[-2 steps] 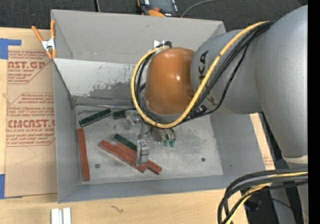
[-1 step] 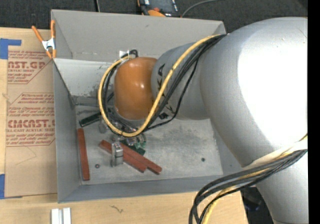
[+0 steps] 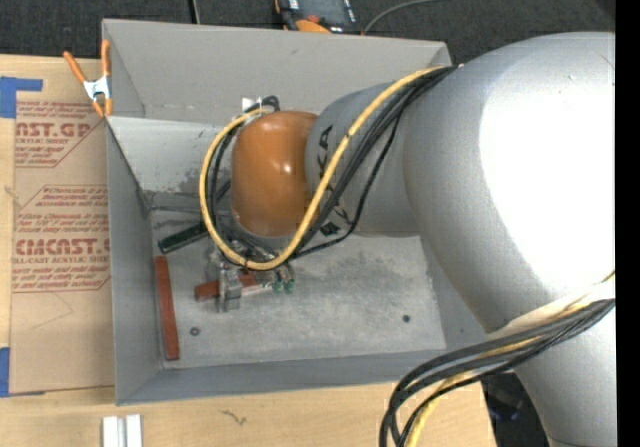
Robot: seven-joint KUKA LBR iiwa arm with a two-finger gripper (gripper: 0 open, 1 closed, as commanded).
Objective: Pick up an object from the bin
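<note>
Lying along the left side of the grey bin's (image 3: 300, 360) floor, closest to its near wall, is a long reddish-brown bar (image 3: 166, 307), flat and roughly parallel to the left wall. Just beyond it and a little to the right, the hand (image 3: 232, 293) is down at the floor, left of the bin's middle. A small reddish-brown piece (image 3: 207, 291) sits at the hand's left side, level with its tip and either touching it or just beside it; I cannot tell which. I also cannot tell whether the hand grips that piece, or whether the hand is spread or pressed together, because its tip is a dark, cluttered shape. On the hand's right side, also close in, is a small green bit (image 3: 285, 285).

Farther back and to the left, a dark green pen-like stick (image 3: 180, 238) lies slanted on the floor near the foot of the left wall, apart from the hand. Above the hand rises the robot's orange cover (image 3: 268, 175), looped by a yellow cable (image 3: 212, 197). Behind it the big silver arm (image 3: 520, 185) stretches away to the right, over the bin's right side.
</note>
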